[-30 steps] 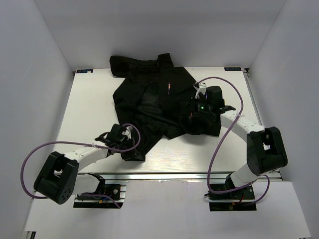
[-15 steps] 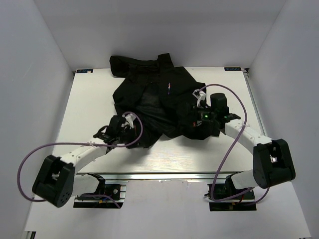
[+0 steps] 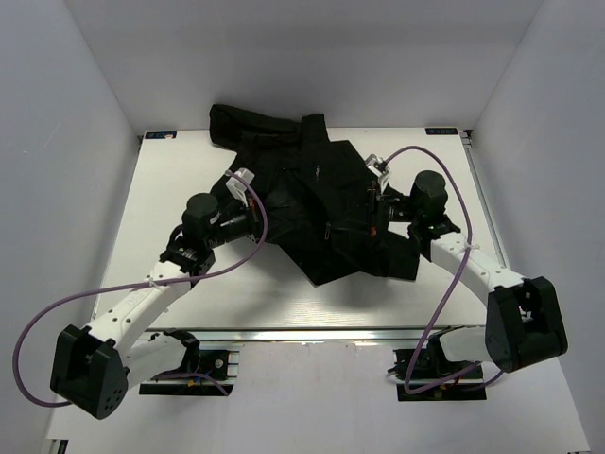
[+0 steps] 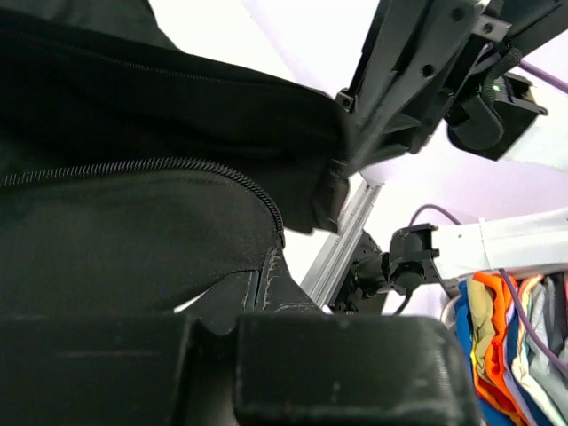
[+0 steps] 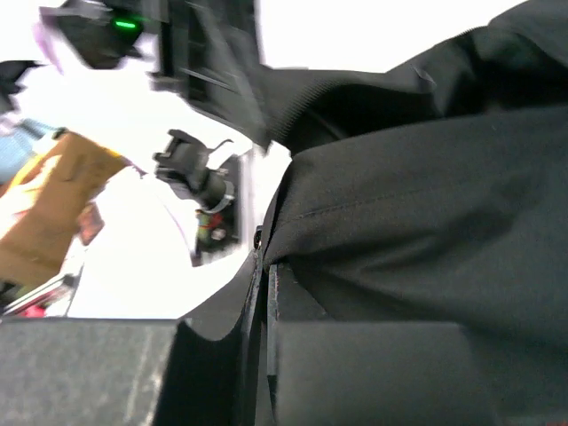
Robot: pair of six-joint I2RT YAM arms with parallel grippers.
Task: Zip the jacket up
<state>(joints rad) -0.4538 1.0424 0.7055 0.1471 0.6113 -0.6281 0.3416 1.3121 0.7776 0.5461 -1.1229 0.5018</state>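
1. The jacket (image 3: 317, 203) lies crumpled across the middle and far part of the white table (image 3: 161, 199), with one part bunched at the far edge. A loose run of zipper teeth (image 4: 169, 165) in the left wrist view suggests the front is not yet zipped.
2. The left gripper (image 3: 250, 216) is clamped on a flap of fabric at the jacket's left side. The right gripper (image 3: 376, 210) pinches a fold on the right side, with cloth squeezed into the slit between its fingers.
3. The step in hand looks like spreading the front flat. Draw the two grips apart evenly and low, so the zipper edges come to lie side by side.
4. Stop as soon as the cloth goes taut, since soft fabric likely slips from a hard pull.
5. I cannot tell where the slider is, so find it before regripping.
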